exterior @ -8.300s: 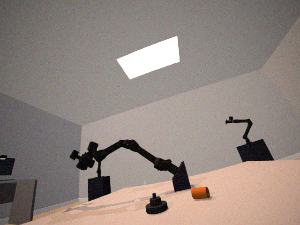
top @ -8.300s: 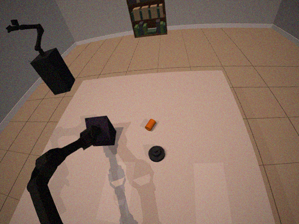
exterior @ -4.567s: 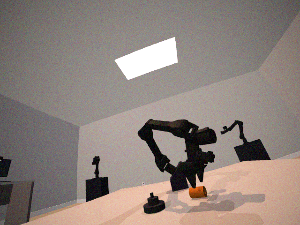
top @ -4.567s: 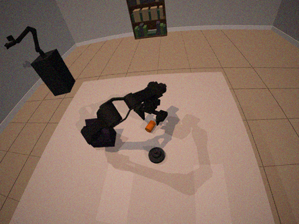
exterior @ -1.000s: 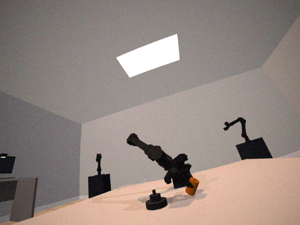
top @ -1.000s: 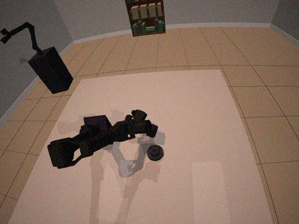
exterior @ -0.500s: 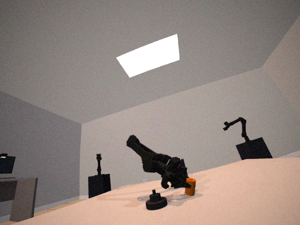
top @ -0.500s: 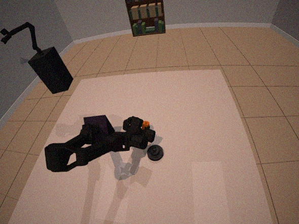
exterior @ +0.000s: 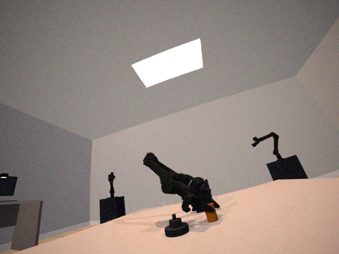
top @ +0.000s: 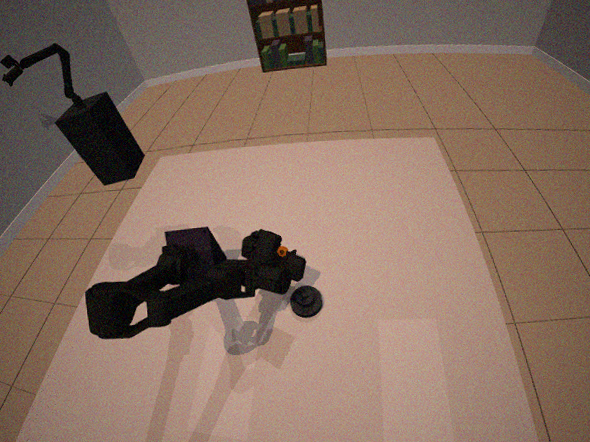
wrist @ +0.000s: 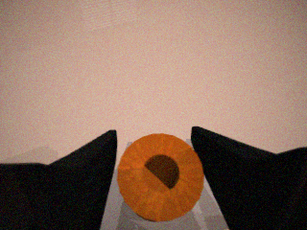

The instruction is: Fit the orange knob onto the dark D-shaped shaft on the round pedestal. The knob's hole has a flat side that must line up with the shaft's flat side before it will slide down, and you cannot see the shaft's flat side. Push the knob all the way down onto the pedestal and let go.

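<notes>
The orange knob (top: pixel 285 249) (exterior: pixel 212 216) (wrist: pixel 136 189) stands upright on the pale table top. In the wrist view its D-shaped hole (wrist: pixel 167 169) faces the camera, with the flat side running from upper left to lower right, on the hole's lower-left side. My gripper (top: pixel 282 253) (exterior: pixel 213 207) (wrist: pixel 154 134) is open, with one finger on each side of the knob and very little gap. The dark round pedestal (top: pixel 316 310) (exterior: pixel 176 232) stands a short way from the knob, with its bare shaft (exterior: pixel 174 216) pointing up. The shaft's flat side cannot be seen.
My arm (top: pixel 186 298) (exterior: pixel 175 186) reaches over the table from its dark base (top: pixel 193 242). Other dark arms on black stands (top: pixel 101 140) (exterior: pixel 287 168) (exterior: pixel 112 209) are in the background. A bookcase (top: pixel 292 35) stands by the far wall.
</notes>
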Robot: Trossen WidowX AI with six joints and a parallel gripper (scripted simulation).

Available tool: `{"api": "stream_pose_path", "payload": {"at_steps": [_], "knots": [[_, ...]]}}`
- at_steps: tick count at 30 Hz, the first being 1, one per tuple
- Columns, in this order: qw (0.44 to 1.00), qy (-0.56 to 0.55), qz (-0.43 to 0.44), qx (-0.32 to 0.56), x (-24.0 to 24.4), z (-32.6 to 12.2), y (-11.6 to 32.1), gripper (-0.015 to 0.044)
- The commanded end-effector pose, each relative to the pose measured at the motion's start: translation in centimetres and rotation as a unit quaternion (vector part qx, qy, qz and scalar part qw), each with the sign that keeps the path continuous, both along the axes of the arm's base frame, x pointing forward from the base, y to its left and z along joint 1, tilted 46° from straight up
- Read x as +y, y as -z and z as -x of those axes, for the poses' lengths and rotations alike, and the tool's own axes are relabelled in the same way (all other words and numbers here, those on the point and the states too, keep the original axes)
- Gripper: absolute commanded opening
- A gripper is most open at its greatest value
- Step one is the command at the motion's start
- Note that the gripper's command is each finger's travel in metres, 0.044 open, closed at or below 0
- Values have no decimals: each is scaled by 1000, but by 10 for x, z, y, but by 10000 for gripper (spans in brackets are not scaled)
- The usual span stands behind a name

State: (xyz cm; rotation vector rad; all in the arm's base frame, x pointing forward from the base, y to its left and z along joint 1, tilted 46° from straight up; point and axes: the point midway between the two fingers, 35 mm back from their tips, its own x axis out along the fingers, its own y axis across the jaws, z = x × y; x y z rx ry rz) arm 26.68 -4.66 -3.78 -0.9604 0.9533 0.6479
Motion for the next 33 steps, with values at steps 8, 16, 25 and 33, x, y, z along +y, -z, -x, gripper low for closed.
{"api": "stream_pose_path", "payload": {"at_steps": [8, 16, 25, 33], "knots": [[1000, 0, -1, -1, 0, 0, 0, 260], [1000, 0, -1, -1, 0, 0, 0, 260], [1000, 0, -1, -1, 0, 0, 0, 391], [1000, 0, -1, -1, 0, 0, 0, 440]]}}
